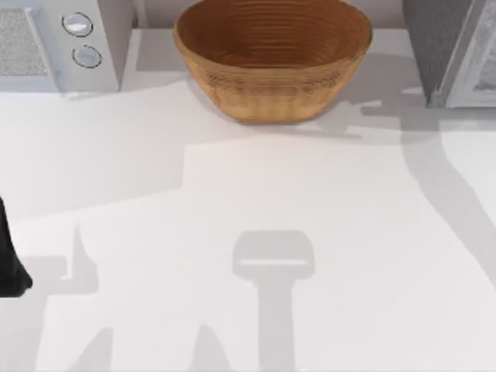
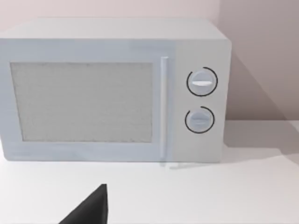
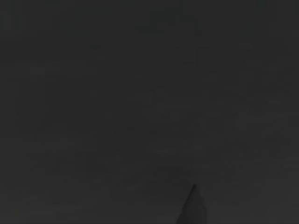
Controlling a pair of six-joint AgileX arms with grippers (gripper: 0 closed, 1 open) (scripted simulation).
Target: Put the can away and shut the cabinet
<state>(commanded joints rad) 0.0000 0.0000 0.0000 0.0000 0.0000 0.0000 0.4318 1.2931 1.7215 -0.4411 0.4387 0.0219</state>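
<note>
The broad white table (image 1: 232, 232) carries soft grey shadows across its surface, one of them a paddle-shaped patch toward six o'clock. At about eleven o'clock in the top view stands a pale grey box-shaped microwave (image 1: 54, 43) with two round dials (image 1: 77, 25) on its front; the left wrist view faces its speckled door window, a slim vertical handle (image 2: 164, 107) and the two dials stacked one above the other. At twelve o'clock sits a round brown wicker basket (image 1: 273, 54), its ribbed bowl open upward, touching nothing else. At about two o'clock a dark grey cabinet (image 1: 453, 50) with a lighter panel on its side reaches the edge of the top view. The left arm (image 1: 9, 260) shows as a black shape at nine o'clock on the table's left edge, and whether its claw is open or closed I cannot tell. The right wrist view is dark. Where the can is I cannot tell.
</note>
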